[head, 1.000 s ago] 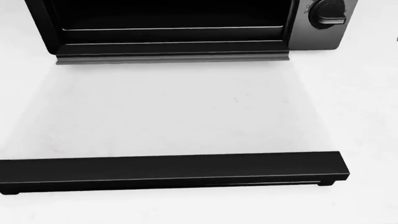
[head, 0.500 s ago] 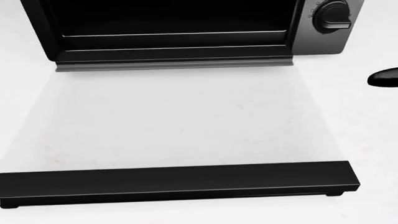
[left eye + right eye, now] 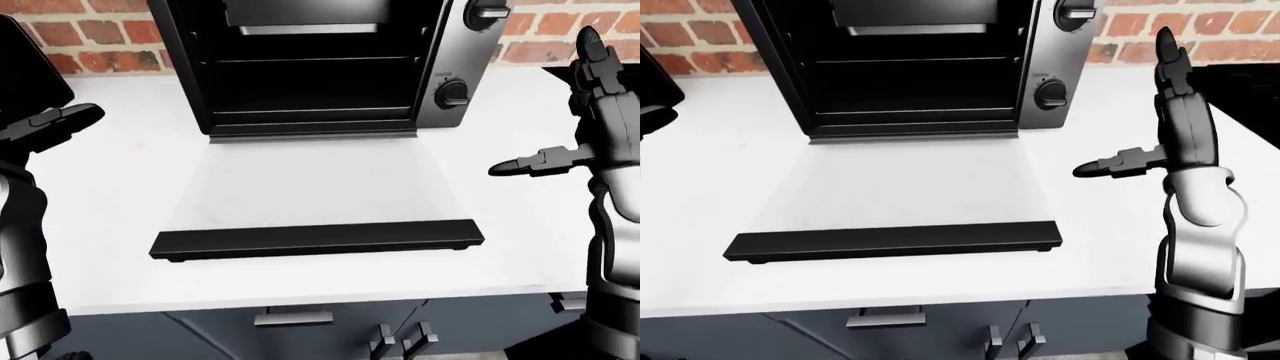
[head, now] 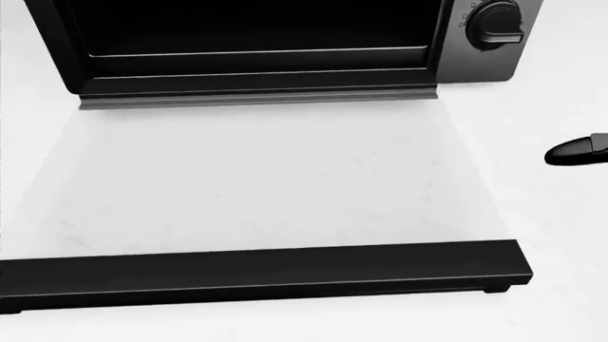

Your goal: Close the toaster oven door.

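White counter [image 3: 120, 172] carries the toaster oven [image 3: 320, 60], door [image 3: 315, 187] down flat.

White counter [image 3: 120, 180] against red brick wall [image 3: 100, 37], dark cabinets [image 3: 300, 330] beneath.

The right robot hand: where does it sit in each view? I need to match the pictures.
Left-eye view: right robot hand at the right edge, fingers open, beside the toaster oven.
Right-eye view: right of centre, upright, one finger pointing left.
Head view: only a dark fingertip at the right edge.
Shared landmark: the lower knob, up and left of the hand in all three.
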Controlling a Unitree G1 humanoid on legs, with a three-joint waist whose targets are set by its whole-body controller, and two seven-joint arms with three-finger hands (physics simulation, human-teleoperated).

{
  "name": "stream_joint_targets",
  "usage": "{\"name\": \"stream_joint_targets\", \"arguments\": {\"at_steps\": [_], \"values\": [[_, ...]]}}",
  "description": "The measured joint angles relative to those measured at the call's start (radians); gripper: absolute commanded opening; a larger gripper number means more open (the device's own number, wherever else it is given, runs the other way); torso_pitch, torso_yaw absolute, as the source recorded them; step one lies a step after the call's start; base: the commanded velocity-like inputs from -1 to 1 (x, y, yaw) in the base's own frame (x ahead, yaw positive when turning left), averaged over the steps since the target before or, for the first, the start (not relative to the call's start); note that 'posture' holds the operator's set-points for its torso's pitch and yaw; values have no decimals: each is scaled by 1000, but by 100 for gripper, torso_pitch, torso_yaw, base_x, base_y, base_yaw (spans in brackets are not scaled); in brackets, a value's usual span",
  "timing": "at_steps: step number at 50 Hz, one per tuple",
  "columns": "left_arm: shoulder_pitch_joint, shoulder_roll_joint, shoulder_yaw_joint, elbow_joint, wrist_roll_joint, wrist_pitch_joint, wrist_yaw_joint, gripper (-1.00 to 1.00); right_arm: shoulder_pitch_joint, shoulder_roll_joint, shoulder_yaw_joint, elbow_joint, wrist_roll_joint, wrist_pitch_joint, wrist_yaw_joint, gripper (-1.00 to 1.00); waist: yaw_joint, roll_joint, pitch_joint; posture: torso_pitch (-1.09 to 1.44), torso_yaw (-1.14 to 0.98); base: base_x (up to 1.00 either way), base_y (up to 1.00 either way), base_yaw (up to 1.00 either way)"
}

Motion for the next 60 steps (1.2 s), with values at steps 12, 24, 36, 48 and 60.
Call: {"name": "stream_joint_targets", "arguments": {"at_steps": [12,24,36,48,60], "values": [[1,-1,-1,0,1,1,0,100,14,19,7,5,-44,-34,8,100,1,0,-1,0,0,0,0,0],[2,1,1,-2,0,3,0,100,26,29,15,25,-84,-80,13,100,1,1,-3,0,0,0,0,0],[0,1,-1,3,0,0,-1,100,39,49,24,34,-109,-110,23,100,0,2,-5,0,0,0,0,0],[-1,2,-1,2,2,0,-1,100,73,86,40,43,-140,-142,16,100,-1,4,-5,0,0,0,0,0],[3,1,1,0,3,1,-3,100,101,120,53,40,-159,-169,26,100,-2,6,-6,0,0,0,0,0]]}}
